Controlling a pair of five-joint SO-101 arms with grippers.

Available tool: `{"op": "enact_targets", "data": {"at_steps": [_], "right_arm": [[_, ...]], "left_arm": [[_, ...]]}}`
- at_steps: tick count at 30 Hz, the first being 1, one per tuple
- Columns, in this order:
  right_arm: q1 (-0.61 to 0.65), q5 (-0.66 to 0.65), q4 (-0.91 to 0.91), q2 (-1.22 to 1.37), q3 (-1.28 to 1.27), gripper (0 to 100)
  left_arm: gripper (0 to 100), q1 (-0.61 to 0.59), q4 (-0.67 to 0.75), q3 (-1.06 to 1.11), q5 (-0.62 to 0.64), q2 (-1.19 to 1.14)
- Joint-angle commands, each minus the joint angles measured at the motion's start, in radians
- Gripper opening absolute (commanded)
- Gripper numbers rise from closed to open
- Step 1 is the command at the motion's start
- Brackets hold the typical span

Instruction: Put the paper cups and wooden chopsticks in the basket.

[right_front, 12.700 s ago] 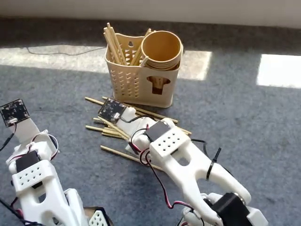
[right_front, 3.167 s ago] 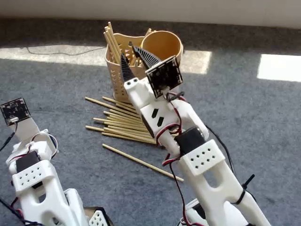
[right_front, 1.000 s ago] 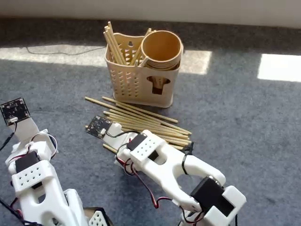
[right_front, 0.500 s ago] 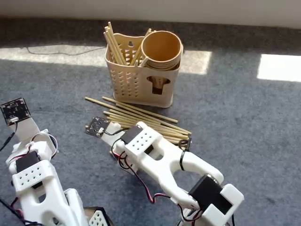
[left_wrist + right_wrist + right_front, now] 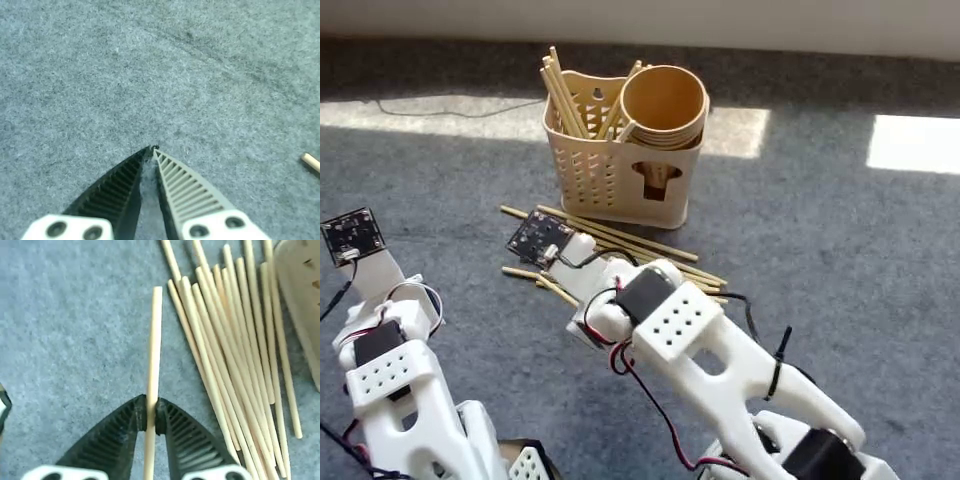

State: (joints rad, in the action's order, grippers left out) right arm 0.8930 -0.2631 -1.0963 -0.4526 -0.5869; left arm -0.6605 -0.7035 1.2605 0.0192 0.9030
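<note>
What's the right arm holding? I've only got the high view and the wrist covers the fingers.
Observer: The right gripper is shut on a single chopstick, pinched between the fingertips.
Operator: Is it clear of the pile?
Observer: Yes. The held stick lies apart from the loose chopsticks, with carpet showing between them.
Operator: And the left fingers?
Observer: The left gripper is shut and empty, tips together over bare carpet.
</note>
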Motion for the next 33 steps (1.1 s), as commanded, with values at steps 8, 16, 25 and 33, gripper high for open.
{"op": "enact_targets", "data": {"at_steps": [8,16,25,33], "right_arm": [[-0.018,0.258,-0.001,-0.302,0.010,0.7],[-0.021,0.284,0.300,-0.469,-0.015,0.5],[-0.088,0.278,0.624,-0.559,-0.085,0.5],[-0.216,0.278,1.001,-0.549,-0.085,0.5]], "left_arm": [[0,-0.005,0.017,-0.005,-0.009,0.012],[0,-0.005,0.018,0.004,-0.011,0.018],[0,-0.005,0.018,0.004,-0.011,0.018],[0,-0.004,0.018,0.004,-0.011,0.018]]}}
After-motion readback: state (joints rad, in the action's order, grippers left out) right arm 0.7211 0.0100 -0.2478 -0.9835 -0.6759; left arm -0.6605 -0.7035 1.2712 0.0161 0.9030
